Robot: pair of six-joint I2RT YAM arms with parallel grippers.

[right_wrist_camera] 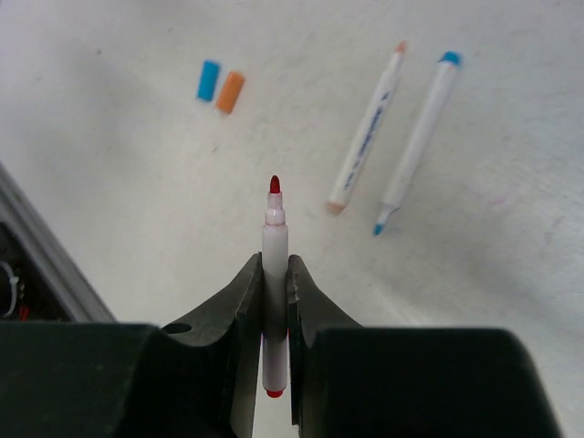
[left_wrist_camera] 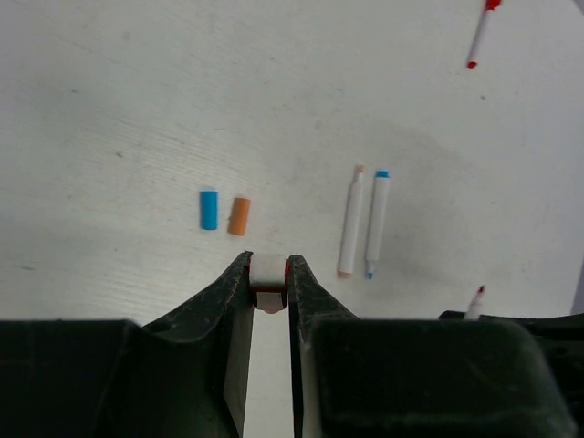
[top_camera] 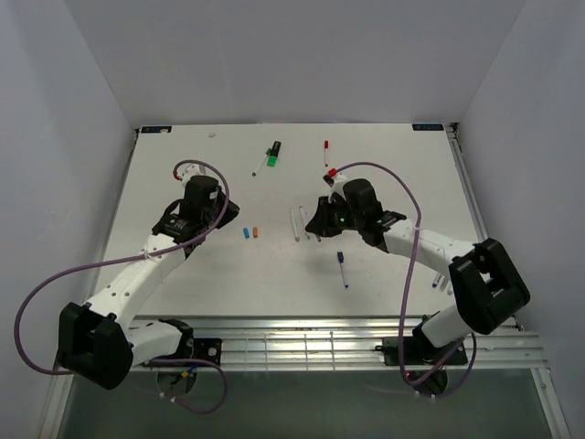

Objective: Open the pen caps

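While a red cap (left_wrist_camera: 268,276) was clamped in the left claw (left_wrist_camera: 269,270), the red pen (right_wrist_camera: 274,228) was gripped by the right claw (right_wrist_camera: 275,272), tip pointing forward; a blue cap (left_wrist_camera: 209,210) and orange cap (left_wrist_camera: 239,215) were seen just ahead of the left.

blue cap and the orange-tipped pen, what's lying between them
Only the orange cap, right beside the blue cap, then bare table; the left wrist view shows it.

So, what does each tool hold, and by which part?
Right tool: thin white red-tipped pen, gripped mid-barrel. Left tool: short red plastic cap, pinched by its sides.
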